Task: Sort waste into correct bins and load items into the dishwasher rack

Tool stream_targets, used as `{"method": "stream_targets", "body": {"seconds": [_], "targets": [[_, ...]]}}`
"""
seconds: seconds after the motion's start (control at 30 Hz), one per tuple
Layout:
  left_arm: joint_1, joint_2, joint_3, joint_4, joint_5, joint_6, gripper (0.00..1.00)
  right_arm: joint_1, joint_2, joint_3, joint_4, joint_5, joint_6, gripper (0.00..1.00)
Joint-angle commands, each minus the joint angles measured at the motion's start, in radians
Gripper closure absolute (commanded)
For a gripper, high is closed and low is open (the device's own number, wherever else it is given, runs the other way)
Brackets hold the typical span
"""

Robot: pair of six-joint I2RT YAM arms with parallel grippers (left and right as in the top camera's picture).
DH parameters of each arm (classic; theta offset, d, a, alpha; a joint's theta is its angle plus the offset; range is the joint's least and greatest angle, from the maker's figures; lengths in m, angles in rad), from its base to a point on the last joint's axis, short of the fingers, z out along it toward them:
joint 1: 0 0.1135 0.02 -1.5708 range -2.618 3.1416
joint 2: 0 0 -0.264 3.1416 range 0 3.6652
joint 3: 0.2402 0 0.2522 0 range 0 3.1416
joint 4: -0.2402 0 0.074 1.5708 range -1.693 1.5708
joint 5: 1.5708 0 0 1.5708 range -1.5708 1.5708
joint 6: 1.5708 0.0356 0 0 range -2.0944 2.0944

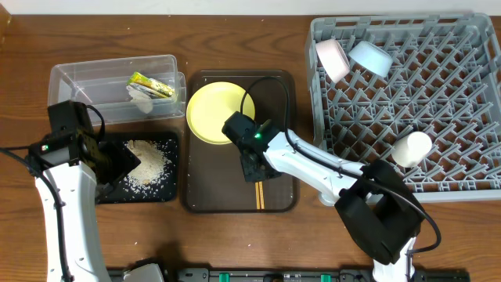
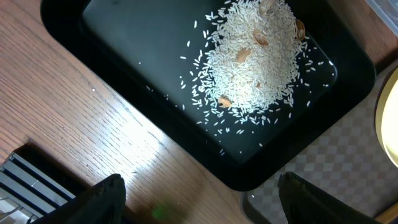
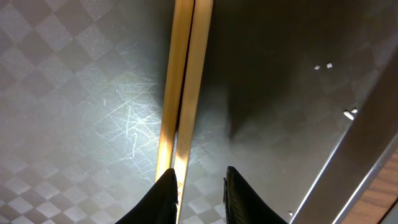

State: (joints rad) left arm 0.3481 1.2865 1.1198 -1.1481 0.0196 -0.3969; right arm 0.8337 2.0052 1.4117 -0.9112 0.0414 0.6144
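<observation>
The waste looks sorted: wrapper (image 1: 153,84) and scrap (image 1: 142,98) lie in the tub (image 1: 78,74) at the counter's far left corner, and the rice (image 2: 255,62) is heaped in the black tray (image 2: 124,50) just in front of it. The rack (image 1: 470,78) along the right edge holds 2 bowls (image 1: 333,59) in its far left corner and the cup (image 1: 411,149) near its front edge.

The step in hand is the chopsticks (image 3: 183,93). The 2 lie side by side on the brown tray (image 1: 200,196) at the counter's middle, in front of the plate (image 1: 211,110). The right claw (image 3: 200,193) is down over their far end, narrowed. One stick runs in along the inner face of 1 finger (image 3: 165,193), the other passes under that finger, and I cannot tell whether the inner one is pinched or only flanked. The left claw (image 2: 214,205) hangs released and empty above the black tray's front edge.

Next, I judge, comes a firm pinch on the inner stick, a level lift so neither slips, and a carry right to the rack. The plate waits after that.
</observation>
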Motion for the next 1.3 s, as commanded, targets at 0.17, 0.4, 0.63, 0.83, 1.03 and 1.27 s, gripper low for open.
{"method": "stream_targets", "body": {"seconds": [0.17, 0.4, 0.63, 0.83, 1.03, 1.27], "targets": [[0.005, -0.006, 0.002, -0.004, -0.002, -0.013, 0.19, 0.018, 0.043, -0.008, 0.002, 0.011, 0.053, 0.76], [0.005, -0.006, 0.002, -0.011, -0.002, -0.013, 0.19, 0.019, 0.045, -0.011, 0.005, 0.011, 0.076, 0.76], [0.005, -0.006, 0.002, -0.012, -0.002, -0.013, 0.19, 0.019, 0.045, -0.029, 0.016, 0.015, 0.096, 0.76], [0.005, -0.006, 0.002, -0.014, -0.002, -0.013, 0.19, 0.016, 0.045, -0.044, 0.022, 0.016, 0.108, 0.76], [0.005, -0.006, 0.002, -0.014, -0.002, -0.013, 0.19, 0.01, 0.045, -0.06, 0.019, 0.074, 0.118, 0.83], [0.005, -0.006, 0.002, -0.014, -0.002, -0.013, 0.19, -0.061, 0.045, -0.06, -0.023, 0.089, 0.114, 0.97]]}}
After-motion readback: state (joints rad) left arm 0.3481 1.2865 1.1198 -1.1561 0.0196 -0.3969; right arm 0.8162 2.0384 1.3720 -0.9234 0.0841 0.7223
